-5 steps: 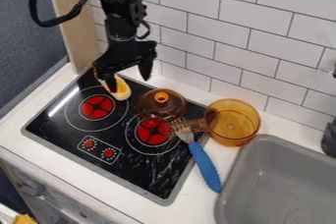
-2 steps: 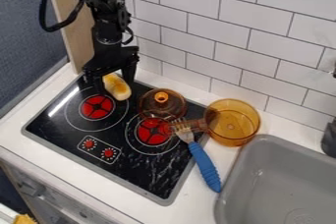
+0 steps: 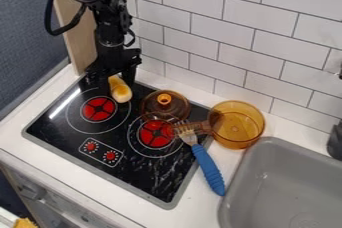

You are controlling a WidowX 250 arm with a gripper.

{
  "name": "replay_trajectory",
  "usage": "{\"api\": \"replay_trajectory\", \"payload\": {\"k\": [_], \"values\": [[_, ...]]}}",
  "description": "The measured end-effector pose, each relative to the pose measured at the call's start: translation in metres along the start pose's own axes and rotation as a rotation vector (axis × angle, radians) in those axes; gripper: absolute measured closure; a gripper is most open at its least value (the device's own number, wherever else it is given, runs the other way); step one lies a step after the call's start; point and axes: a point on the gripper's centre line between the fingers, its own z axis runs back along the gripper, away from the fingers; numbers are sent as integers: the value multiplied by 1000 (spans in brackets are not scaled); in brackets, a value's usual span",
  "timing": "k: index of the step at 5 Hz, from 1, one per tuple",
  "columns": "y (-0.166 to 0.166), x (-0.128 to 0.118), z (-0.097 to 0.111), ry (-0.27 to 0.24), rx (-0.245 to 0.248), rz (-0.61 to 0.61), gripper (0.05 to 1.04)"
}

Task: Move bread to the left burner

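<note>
The black stove (image 3: pixel 143 174) bears the bread here; above its back left corner the gripper (image 3: pixel 117 84) hangs, fingers spread. The left burner (image 3: pixel 99 109) has the bread (image 3: pixel 121 92) at its outer ring's back edge. Probably light, stiff and smooth-sided, it wants 1 finger per side, across its middle.

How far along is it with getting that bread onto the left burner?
Reaching the bread looks done: the gripper is at its far end. Whether it grips, I can't tell. What's left: centring the bread, which is beside the left burner's red middle, not over it.
</note>
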Motion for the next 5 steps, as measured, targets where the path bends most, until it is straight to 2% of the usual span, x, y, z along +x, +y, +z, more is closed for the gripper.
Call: {"api": "replay_trajectory", "payload": {"k": [1,2,3,4,5], "values": [[5,-5,0,9,16,-46,465],[7,-7,16,11,-3,-103,465],[1,-13,43,26,-83,-255,465],[13,-20,71,-4,-137,-404,465],[27,-42,79,-9,-166,-578,465]]}}
